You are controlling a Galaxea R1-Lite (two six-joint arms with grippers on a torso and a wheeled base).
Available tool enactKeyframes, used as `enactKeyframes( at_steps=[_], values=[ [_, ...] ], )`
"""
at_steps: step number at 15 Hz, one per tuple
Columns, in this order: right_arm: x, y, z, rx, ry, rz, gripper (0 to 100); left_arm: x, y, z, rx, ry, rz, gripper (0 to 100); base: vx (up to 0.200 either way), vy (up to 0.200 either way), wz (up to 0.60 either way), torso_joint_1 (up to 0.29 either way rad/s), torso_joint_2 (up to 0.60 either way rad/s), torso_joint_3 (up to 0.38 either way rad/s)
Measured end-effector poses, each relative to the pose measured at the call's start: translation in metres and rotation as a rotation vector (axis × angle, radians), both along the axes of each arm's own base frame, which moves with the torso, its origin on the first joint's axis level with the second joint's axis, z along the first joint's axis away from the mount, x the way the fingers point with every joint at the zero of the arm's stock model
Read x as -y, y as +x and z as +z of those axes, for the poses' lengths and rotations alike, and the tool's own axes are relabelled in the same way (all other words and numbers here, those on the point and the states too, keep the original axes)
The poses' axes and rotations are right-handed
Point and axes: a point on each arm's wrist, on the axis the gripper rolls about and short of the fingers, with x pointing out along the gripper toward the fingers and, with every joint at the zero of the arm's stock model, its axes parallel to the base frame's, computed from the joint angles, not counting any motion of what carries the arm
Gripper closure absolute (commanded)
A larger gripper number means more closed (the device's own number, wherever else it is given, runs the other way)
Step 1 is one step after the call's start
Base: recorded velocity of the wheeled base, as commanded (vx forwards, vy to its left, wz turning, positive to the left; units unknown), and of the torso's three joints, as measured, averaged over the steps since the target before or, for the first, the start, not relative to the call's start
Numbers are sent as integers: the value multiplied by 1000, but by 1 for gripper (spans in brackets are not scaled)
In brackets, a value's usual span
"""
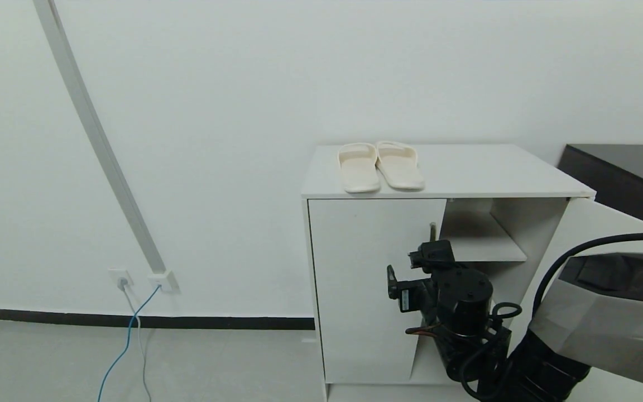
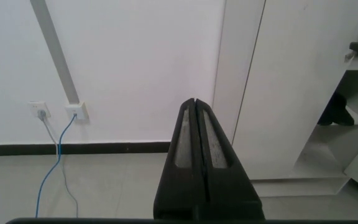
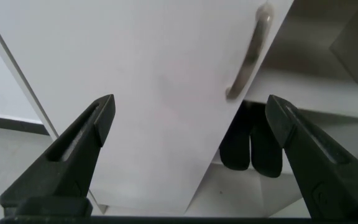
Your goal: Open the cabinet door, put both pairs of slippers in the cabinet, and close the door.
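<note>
Open end effector [image 2: 195, 104] near cabinet [image 2: 284, 93]

There was one white cabinet [image 1: 466, 167] with two doors [image 1: 374, 285], one bar handle [image 3: 250, 53] and one inner shelf [image 1: 483, 245]. Two cream slippers [image 1: 359, 170] made one pair, and two dark slippers [image 3: 235, 152] made a second pair. On the wall were two sockets [image 1: 119, 277] and two cables [image 1: 126, 340], one blue and one white.

White wall [image 1: 243, 84], grey floor [image 1: 48, 363], black skirting [image 1: 215, 322], perhaps dark table [image 1: 623, 164] right.
</note>
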Motion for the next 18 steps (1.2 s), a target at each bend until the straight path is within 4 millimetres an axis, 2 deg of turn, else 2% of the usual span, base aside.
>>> enactKeyframes(
  at_steps=[12, 18],
  values=[
    [0, 0, -3, -4, -4, 0, 0, 0, 0, 0, 0, 0, 0, 100, 0, 0, 0, 240, -564, -327],
    [0, 0, -3, 1, 1, 0, 0, 0, 0, 0, 0, 0, 0, 100, 0, 0, 0, 190, -418, -232]
  ],
)
